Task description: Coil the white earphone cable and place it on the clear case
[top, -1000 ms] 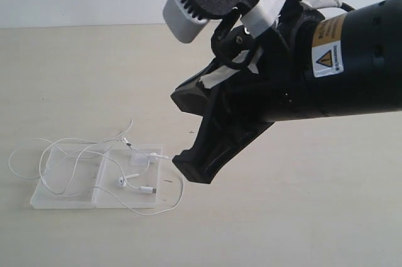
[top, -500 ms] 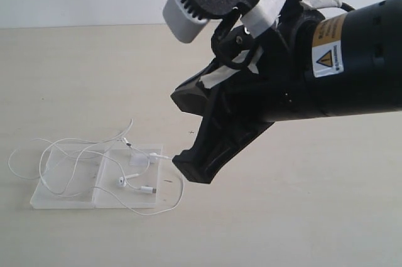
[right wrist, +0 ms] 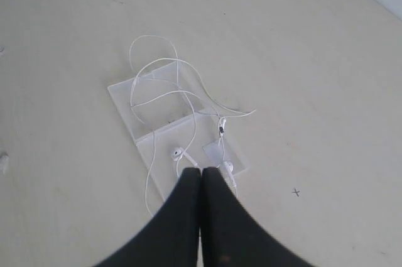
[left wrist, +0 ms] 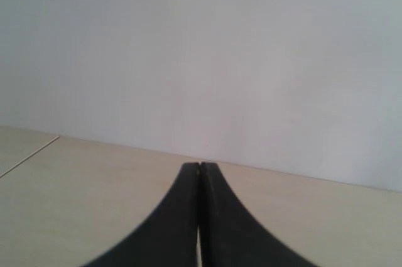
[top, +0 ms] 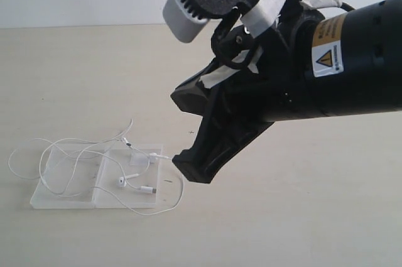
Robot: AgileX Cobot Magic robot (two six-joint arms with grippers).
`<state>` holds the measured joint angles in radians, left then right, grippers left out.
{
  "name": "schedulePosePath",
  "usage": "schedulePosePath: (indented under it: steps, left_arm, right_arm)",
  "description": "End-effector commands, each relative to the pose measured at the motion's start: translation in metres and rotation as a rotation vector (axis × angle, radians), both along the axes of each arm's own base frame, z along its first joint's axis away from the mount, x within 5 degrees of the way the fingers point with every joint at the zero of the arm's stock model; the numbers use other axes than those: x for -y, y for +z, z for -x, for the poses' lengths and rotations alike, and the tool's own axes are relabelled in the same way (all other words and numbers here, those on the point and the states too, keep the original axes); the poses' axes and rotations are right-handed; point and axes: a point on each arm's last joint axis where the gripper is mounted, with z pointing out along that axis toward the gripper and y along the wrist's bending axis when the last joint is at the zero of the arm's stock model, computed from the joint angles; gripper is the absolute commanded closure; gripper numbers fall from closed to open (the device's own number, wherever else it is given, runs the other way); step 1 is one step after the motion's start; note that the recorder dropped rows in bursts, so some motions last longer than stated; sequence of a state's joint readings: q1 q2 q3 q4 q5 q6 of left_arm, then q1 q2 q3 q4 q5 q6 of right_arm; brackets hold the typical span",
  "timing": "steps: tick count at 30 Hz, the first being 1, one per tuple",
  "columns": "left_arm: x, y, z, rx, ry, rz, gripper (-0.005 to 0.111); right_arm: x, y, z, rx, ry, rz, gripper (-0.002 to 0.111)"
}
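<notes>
Right gripper has its fingers pressed flat together, no gap at all, and I can't see any wire caught between them. In the exterior view the white earphone cable lies at roughly 9 o'clock from the tips, its nearest strand running right up to them. The clear case lies open and flat on the table, both halves up. The cable sprawls over it in loose loops, not coiled. One earbud rests in the half nearer the gripper, and some wire spills off the case edges at 3 and 9 o'clock. Left gripper is clamped shut on nothing, pointing at a blank wall. Compared with a second ago, nothing has budged: same arm pose, same cable loops.
</notes>
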<state>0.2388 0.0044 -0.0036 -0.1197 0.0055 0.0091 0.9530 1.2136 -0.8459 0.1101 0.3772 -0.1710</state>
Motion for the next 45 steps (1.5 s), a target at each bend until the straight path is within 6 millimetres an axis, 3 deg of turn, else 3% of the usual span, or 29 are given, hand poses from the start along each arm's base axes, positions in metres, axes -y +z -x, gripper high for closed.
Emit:
schedulePosePath:
  steps: [1, 20, 30, 39, 45]
  left_arm:
    - [0.0, 0.0, 0.0, 0.006, -0.008, -0.002, 0.107]
    - [0.0, -0.001, 0.0, 0.001, -0.008, 0.0, 0.107]
    - [0.0, -0.001, 0.0, 0.001, -0.008, 0.0, 0.107]
    - [0.0, -0.001, 0.0, 0.001, -0.008, 0.0, 0.107]
    - [0.0, -0.001, 0.0, 0.001, -0.008, 0.0, 0.107]
  right_arm:
    - [0.001, 0.001, 0.0, 0.012, -0.002, -0.012, 0.108]
    - [0.003, 0.002, 0.002, 0.022, 0.018, 0.013, 0.108]
    - [0.025, 0.029, 0.019, 0.047, 0.025, -0.057, 0.108]
    - [0.026, 0.031, 0.02, 0.055, 0.026, -0.062, 0.108]
    - [0.026, 0.034, 0.018, 0.158, 0.06, -0.05, 0.108]
